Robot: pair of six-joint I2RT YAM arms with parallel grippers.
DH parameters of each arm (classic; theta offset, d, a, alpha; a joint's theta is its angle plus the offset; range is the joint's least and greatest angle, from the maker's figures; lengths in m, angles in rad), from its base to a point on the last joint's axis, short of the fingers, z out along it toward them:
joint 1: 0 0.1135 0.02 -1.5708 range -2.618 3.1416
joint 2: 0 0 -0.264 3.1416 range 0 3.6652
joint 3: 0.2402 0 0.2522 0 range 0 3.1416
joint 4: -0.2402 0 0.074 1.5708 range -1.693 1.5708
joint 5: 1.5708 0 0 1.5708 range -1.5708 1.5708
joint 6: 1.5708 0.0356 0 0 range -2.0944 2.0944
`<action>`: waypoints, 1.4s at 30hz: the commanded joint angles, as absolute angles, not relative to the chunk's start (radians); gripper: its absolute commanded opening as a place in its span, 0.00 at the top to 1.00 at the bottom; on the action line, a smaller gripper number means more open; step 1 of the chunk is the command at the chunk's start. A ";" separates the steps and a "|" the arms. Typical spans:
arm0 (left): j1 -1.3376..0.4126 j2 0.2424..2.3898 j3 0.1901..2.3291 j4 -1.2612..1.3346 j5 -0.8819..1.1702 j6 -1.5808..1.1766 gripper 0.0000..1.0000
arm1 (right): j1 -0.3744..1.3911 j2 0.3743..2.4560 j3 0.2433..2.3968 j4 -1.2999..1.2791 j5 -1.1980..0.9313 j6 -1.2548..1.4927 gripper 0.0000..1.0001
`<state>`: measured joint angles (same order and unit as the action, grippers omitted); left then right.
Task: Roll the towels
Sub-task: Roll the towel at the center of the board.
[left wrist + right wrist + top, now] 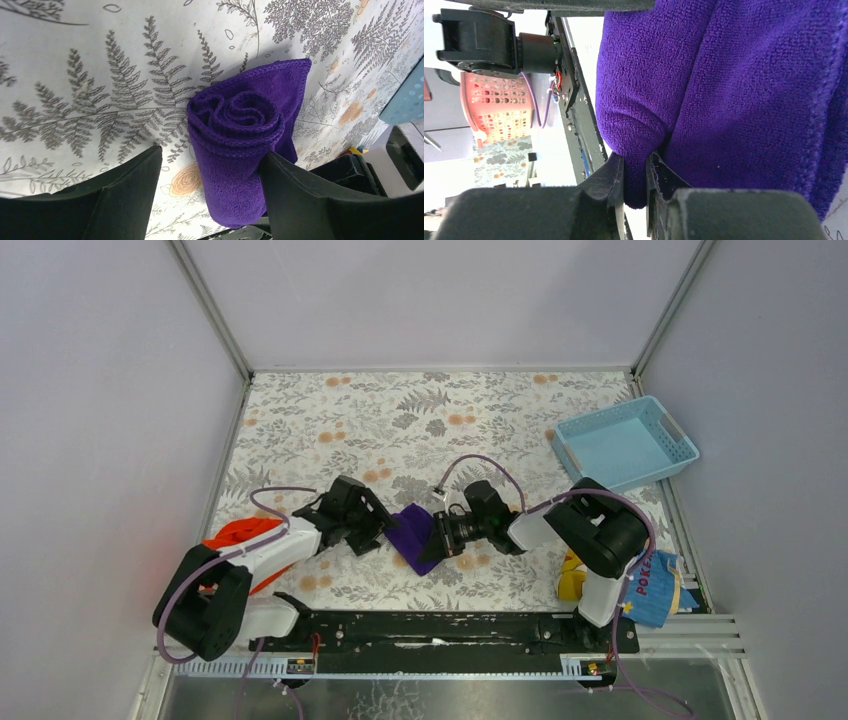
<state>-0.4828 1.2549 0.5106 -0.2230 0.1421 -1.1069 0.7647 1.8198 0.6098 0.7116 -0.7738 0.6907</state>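
The deep purple towel [410, 532] lies as a short roll on the leaf-patterned table between my two grippers. In the left wrist view the roll [235, 130] shows its spiral end. My left gripper [210, 155] [380, 527] is open, with the roll between its fingers; the right finger [300, 195] touches the roll's side and the left finger stands apart. My right gripper [635, 165] [437, 540] is shut on a fold of the purple towel [734, 90] at the roll's other end. The orange-red towel lies crumpled under my left arm.
The orange-red towel [238, 533] lies under my left arm; the right wrist view shows a perforated orange basket [499, 107] off the table. A light blue basket [625, 443] stands at the back right. A yellow-and-blue printed cloth [645, 585] lies by the right arm's base.
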 commanded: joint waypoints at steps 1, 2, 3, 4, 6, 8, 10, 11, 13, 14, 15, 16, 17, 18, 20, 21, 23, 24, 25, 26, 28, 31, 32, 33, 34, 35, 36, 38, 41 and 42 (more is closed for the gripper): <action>-0.491 1.315 0.535 -0.179 0.115 -1.094 0.31 | 0.750 1.868 0.601 0.700 -0.781 0.731 0.92; -0.491 1.336 0.534 -0.177 0.112 -1.092 0.32 | 0.750 1.874 0.606 0.687 -0.779 0.728 0.91; -0.492 1.355 0.536 -0.178 0.107 -1.088 0.32 | 0.750 1.878 0.610 0.671 -0.774 0.725 0.91; -0.493 1.370 0.537 -0.180 0.100 -1.085 0.33 | 0.749 1.876 0.614 0.651 -0.765 0.718 0.90; -0.497 1.397 0.534 -0.187 0.087 -1.083 0.35 | 0.749 1.849 0.619 0.588 -0.721 0.699 0.85; -0.500 1.415 0.524 -0.181 0.084 -1.083 0.37 | 0.750 1.788 0.646 0.461 -0.651 0.629 0.78; -0.504 1.422 0.510 -0.172 0.079 -1.083 0.38 | 0.754 1.696 0.673 0.331 -0.580 0.558 0.68; -0.507 1.424 0.504 -0.171 0.076 -1.083 0.38 | 0.757 1.658 0.688 0.272 -0.542 0.526 0.64; -0.510 1.425 0.494 -0.170 0.068 -1.082 0.39 | 0.772 1.594 0.715 0.177 -0.472 0.482 0.55; -0.509 1.426 0.491 -0.171 0.065 -1.081 0.39 | 0.785 1.570 0.728 0.136 -0.438 0.464 0.51; -0.509 1.427 0.491 -0.174 0.063 -1.079 0.39 | 0.805 1.542 0.743 0.100 -0.391 0.435 0.47; -0.510 1.428 0.490 -0.177 0.058 -1.078 0.39 | 0.833 1.519 0.762 0.045 -0.345 0.410 0.43; -0.511 1.428 0.489 -0.180 0.054 -1.077 0.39 | 0.861 1.500 0.782 0.006 -0.286 0.385 0.40; -0.510 1.428 0.488 -0.183 0.051 -1.076 0.39 | 0.891 1.485 0.805 -0.028 -0.227 0.361 0.37; -0.511 1.428 0.490 -0.188 0.048 -1.074 0.39 | 0.946 1.460 0.840 -0.080 -0.112 0.325 0.34; -0.513 1.426 0.492 -0.190 0.047 -1.072 0.39 | 0.973 1.449 0.855 -0.100 -0.029 0.308 0.33; -0.512 1.425 0.495 -0.196 0.045 -1.072 0.40 | 1.024 1.437 0.883 -0.135 0.086 0.262 0.30; -0.514 1.425 0.495 -0.198 0.045 -1.071 0.40 | 1.052 1.437 0.900 -0.151 0.140 0.241 0.29; -0.515 1.424 0.494 -0.199 0.044 -1.071 0.39 | 1.082 1.441 0.913 -0.160 0.191 0.216 0.26; -0.514 1.424 0.497 -0.201 0.044 -1.071 0.40 | 1.124 1.449 0.934 -0.171 0.243 0.193 0.25; -0.515 1.425 0.497 -0.202 0.043 -1.072 0.40 | 1.187 1.477 0.963 -0.184 0.339 0.151 0.23; -0.515 1.423 0.497 -0.204 0.046 -1.072 0.40 | 1.270 1.520 0.995 -0.184 0.457 0.106 0.23; -0.515 1.423 0.497 -0.204 0.046 -1.074 0.40 | 1.291 1.534 1.004 -0.183 0.491 0.099 0.23; -0.515 1.423 0.498 -0.204 0.046 -1.074 0.40 | 1.309 1.551 1.012 -0.184 0.523 0.090 0.23; -0.515 1.422 0.498 -0.204 0.047 -1.074 0.40 | 1.325 1.569 1.019 -0.185 0.551 0.083 0.24; -0.515 1.422 0.499 -0.204 0.047 -1.074 0.40 | 1.337 1.588 1.028 -0.189 0.570 0.079 0.24; -0.515 1.422 0.499 -0.204 0.046 -1.074 0.40 | 1.347 1.607 1.037 -0.195 0.581 0.076 0.24; -0.515 1.423 0.501 -0.204 0.046 -1.074 0.40 | 1.359 1.647 1.044 -0.198 0.601 0.079 0.24; -0.517 1.424 0.504 -0.205 0.050 -1.074 0.40 | 1.374 1.710 1.048 -0.210 0.645 0.086 0.24; -0.517 1.424 0.504 -0.206 0.047 -1.074 0.40 | 1.376 1.724 1.048 -0.214 0.648 0.089 0.24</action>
